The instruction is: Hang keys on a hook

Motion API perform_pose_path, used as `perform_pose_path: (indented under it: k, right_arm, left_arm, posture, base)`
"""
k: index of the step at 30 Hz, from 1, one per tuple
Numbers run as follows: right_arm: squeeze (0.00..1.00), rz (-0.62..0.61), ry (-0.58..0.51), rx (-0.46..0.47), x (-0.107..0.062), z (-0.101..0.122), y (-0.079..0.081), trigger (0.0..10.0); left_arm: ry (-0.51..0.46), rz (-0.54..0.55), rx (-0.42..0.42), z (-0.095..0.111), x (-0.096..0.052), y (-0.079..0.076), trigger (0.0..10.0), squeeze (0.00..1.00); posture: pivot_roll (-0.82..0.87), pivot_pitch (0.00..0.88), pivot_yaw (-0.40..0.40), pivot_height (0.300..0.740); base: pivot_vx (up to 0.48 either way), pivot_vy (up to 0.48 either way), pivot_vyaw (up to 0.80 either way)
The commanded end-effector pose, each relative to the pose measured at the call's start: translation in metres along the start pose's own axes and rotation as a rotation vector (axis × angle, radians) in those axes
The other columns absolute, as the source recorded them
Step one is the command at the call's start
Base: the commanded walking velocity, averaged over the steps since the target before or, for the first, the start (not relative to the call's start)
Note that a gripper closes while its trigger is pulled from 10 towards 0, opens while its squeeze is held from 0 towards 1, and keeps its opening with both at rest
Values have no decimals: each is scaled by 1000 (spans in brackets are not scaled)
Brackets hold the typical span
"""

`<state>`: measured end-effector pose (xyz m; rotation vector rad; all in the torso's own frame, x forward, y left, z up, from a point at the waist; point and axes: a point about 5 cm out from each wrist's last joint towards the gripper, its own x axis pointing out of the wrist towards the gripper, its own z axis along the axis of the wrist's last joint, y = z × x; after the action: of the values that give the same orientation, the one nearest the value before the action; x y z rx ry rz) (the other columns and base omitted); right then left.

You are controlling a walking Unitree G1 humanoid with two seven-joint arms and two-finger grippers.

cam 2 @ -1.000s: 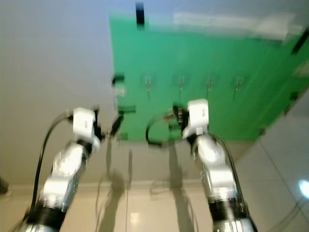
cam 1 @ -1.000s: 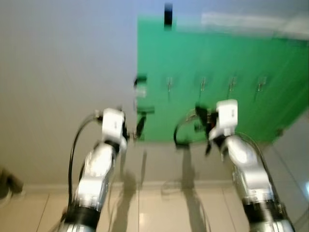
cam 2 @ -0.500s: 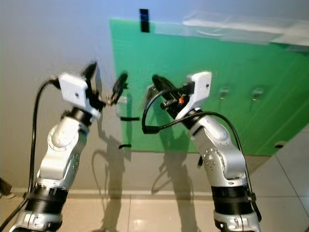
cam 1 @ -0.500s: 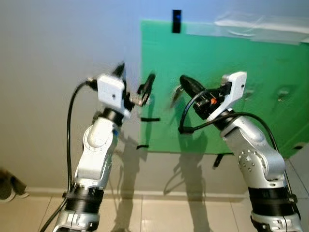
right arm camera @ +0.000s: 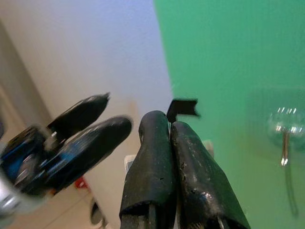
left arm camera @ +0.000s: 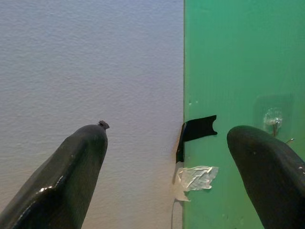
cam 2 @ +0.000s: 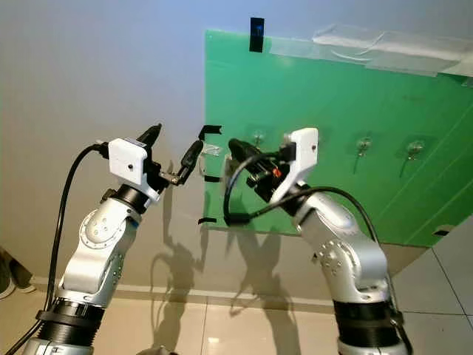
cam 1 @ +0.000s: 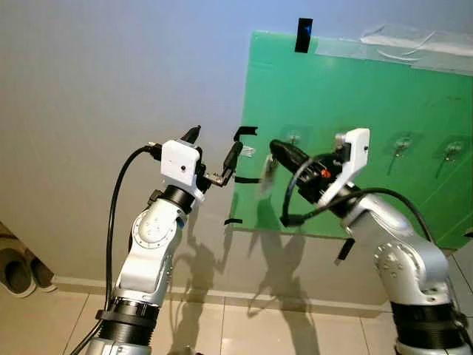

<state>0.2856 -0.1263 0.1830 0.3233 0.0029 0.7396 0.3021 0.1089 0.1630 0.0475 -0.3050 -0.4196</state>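
Observation:
A green board (cam 1: 355, 133) hangs on the wall and carries a row of clear hooks. My right gripper (cam 1: 276, 148) is shut just in front of and below the leftmost hook (cam 1: 294, 137). A pale, blurred bunch of keys (cam 1: 267, 174) dangles under its tips. In the right wrist view the two fingers (right arm camera: 164, 157) press together, with that hook (right arm camera: 284, 132) off to one side. My left gripper (cam 1: 214, 145) is open and empty at the board's left edge. It faces the black tape tab (left arm camera: 196, 130).
Three more hooks (cam 1: 403, 144) (cam 1: 451, 150) sit further right on the board. Black tape (cam 1: 304, 35) and clear tape hold the board's top. A torn white tape scrap (left arm camera: 195, 177) sticks at its left edge. Shoes (cam 1: 18, 270) lie on the tiled floor at the left.
The camera has shifted and the picture has sharpened. Both arms have come up from low and bent to reach the board's left edge. The right gripper has stayed shut.

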Motion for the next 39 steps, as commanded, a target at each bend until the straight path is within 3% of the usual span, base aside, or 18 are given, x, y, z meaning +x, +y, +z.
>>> perform_pose_path:
  k: [1,9,19,22,26,28,39]
  right_arm:
    - [0,44,8,2,-3,5,5,10000]
    - [0,17,31,12,-15,7,-2,10000]
    - [0,-52,44,7,-15,3,-8,10000]
    - [0,-94,32,-32,-15,4,-10,10000]
    - [0,-253,-12,-203,-15,9,-24,10000]
    - [0,-272,-23,-212,-16,9,-25,10000]
    - [0,-202,-30,-62,-12,-4,-14,10000]
  left_arm:
    - [-3,-24,-4,2,2,-4,10000,0]
    - [18,-47,-15,-2,1,-8,10000,0]
    - [35,-76,-31,-5,0,-11,10000,0]
    - [45,-98,-31,-7,-1,-13,10000,0]
    - [70,-109,5,-15,-10,-11,10000,0]
    - [83,-102,0,-19,-13,-10,10000,0]
    - [96,-118,-17,-23,-15,-15,10000,0]
  posture:
    - [-46,0,-17,740]
    - [-54,0,-15,740]
    - [-54,0,-14,740]
    - [-55,0,-14,740]
    - [-59,0,-11,740]
    - [-59,0,-10,740]
    - [-57,0,-8,740]
  base:
    - [0,0,0]
    - [0,0,0]
    - [0,0,0]
    - [0,0,0]
    - [0,0,0]
    - [0,0,0]
    - [0,0,0]
